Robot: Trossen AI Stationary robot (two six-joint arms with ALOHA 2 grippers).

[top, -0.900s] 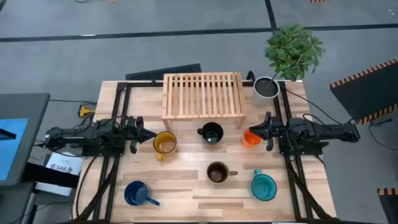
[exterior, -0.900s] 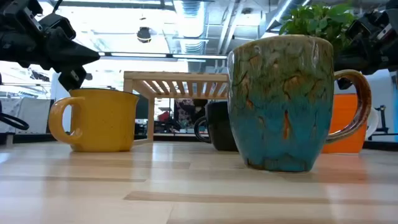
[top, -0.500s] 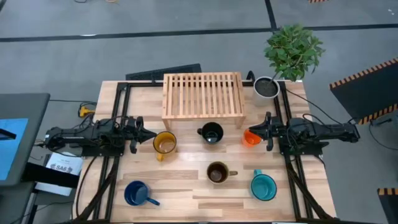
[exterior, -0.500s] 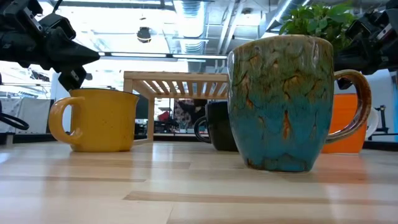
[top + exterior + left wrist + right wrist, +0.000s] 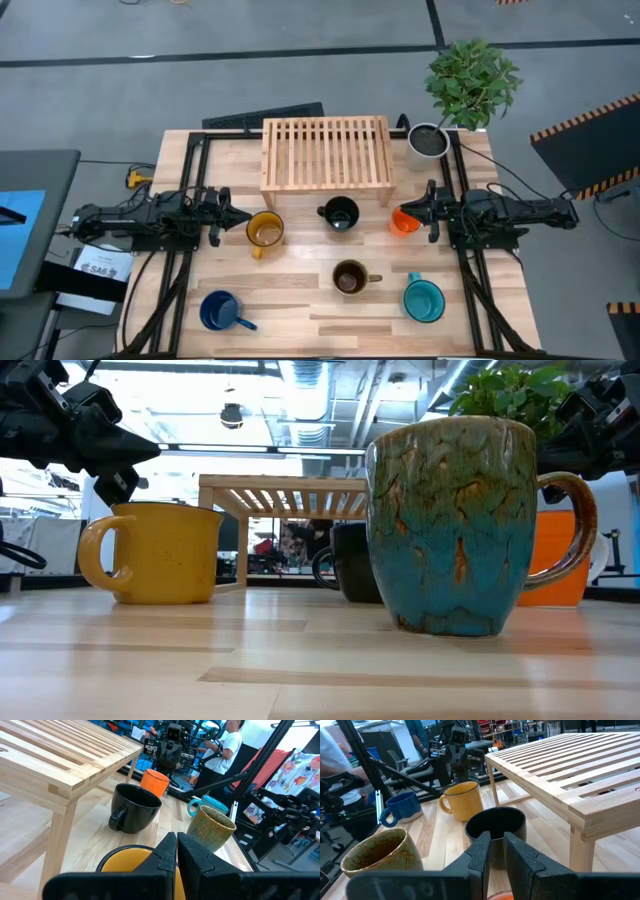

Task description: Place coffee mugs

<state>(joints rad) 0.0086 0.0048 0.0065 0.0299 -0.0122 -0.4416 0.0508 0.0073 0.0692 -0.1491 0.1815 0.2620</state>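
Six mugs stand upright on the wooden table: yellow (image 5: 265,231), black (image 5: 340,214), orange (image 5: 404,222), brown (image 5: 350,278), teal (image 5: 423,299) and dark blue (image 5: 218,311). My left gripper (image 5: 235,222) is shut, level, just above the near rim of the yellow mug (image 5: 125,855). My right gripper (image 5: 408,215) has a narrow gap between its fingers and hangs level over the orange mug (image 5: 500,896). In the low view both grippers (image 5: 115,460) (image 5: 590,430) stay above the mugs' rims. The two grippers point at each other across the table.
A slatted wooden rack (image 5: 327,153) stands at the table's far middle, just behind the black mug. A white pot with a green plant (image 5: 428,141) stands at the far right corner. People (image 5: 230,745) show in the room beyond the table.
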